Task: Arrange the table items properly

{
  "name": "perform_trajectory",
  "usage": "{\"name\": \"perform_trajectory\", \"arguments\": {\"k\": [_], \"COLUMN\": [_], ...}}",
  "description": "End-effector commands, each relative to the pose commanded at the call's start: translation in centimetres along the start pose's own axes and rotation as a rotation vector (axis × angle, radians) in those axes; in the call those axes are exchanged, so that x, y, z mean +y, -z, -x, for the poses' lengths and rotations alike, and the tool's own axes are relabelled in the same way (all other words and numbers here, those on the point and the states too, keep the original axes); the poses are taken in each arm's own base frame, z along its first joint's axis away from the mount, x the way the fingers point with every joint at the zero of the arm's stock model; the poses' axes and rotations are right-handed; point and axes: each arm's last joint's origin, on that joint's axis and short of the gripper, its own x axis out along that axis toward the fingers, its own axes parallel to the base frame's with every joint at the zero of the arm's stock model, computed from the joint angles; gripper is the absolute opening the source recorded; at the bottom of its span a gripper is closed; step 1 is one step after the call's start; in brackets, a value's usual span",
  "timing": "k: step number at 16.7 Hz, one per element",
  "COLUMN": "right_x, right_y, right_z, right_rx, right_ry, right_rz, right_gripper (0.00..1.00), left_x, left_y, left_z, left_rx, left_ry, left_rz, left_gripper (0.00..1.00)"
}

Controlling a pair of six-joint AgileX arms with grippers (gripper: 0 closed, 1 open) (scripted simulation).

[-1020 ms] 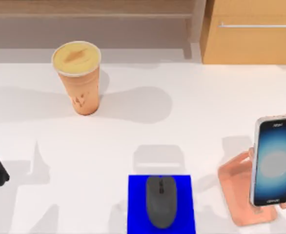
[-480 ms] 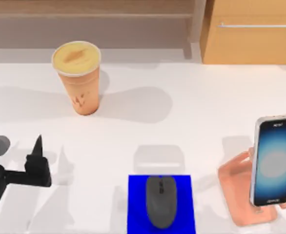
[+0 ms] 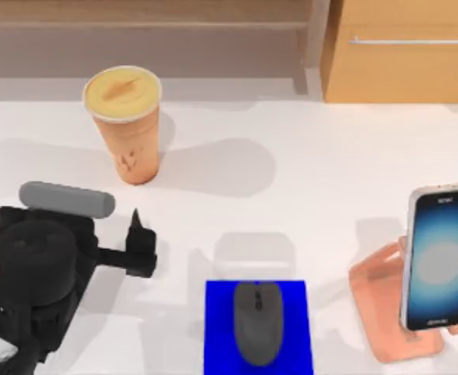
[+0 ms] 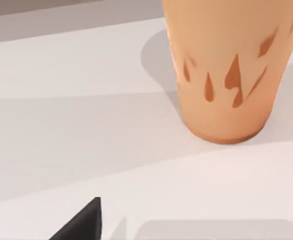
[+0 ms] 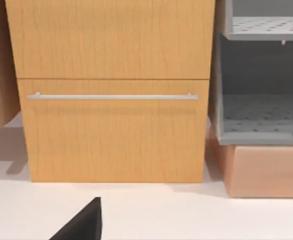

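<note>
One cup (image 3: 126,125) stands on the table (image 3: 307,187) at about 10 o'clock. One mouse (image 3: 258,322) lies on one blue pad (image 3: 220,328) at 6 o'clock. One phone (image 3: 439,258) leans on one pink stand (image 3: 373,301) at 4 o'clock; its tiny writing is too small to read. The left tool (image 3: 139,238) hovers at 8 o'clock, near the cup; I cannot tell if it is open.

A wooden drawer cabinet (image 5: 111,90) with a thin silver handle bar (image 5: 112,96) stands on the white bench (image 5: 196,217). At its 3 o'clock sits a grey perforated shelf unit (image 5: 259,85) on a wooden block (image 5: 259,170). A black end effector fingertip (image 5: 84,225) juts in at 7 o'clock.
</note>
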Motion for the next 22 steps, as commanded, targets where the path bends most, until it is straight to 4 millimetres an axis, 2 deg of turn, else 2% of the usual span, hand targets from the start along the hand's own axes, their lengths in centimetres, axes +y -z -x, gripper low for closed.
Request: {"name": "perform_trajectory", "arguments": {"k": [4, 9, 16, 22], "right_x": [0.0, 0.0, 0.0, 0.0], "right_y": [0.0, 0.0, 0.0, 0.0], "right_z": [0.0, 0.0, 0.0, 0.0], "right_rx": [0.0, 0.0, 0.0, 0.0], "right_ry": [0.0, 0.0, 0.0, 0.0], "right_rz": [0.0, 0.0, 0.0, 0.0], "right_gripper": [1.0, 1.0, 1.0, 1.0], "left_x": [-2.0, -2.8, -2.9, -2.5], "left_y": [-1.2, -1.9, -1.9, -2.7], "left_z": [-4.4, -8.5, -9.0, -11.8], "left_rx": [-0.132, -0.264, -0.28, -0.281], "left_ry": [-0.037, -0.088, -0.093, -0.097], "left_rz": [0.055, 0.121, 0.128, 0.129], "left_gripper": [1.0, 1.0, 1.0, 1.0]}}
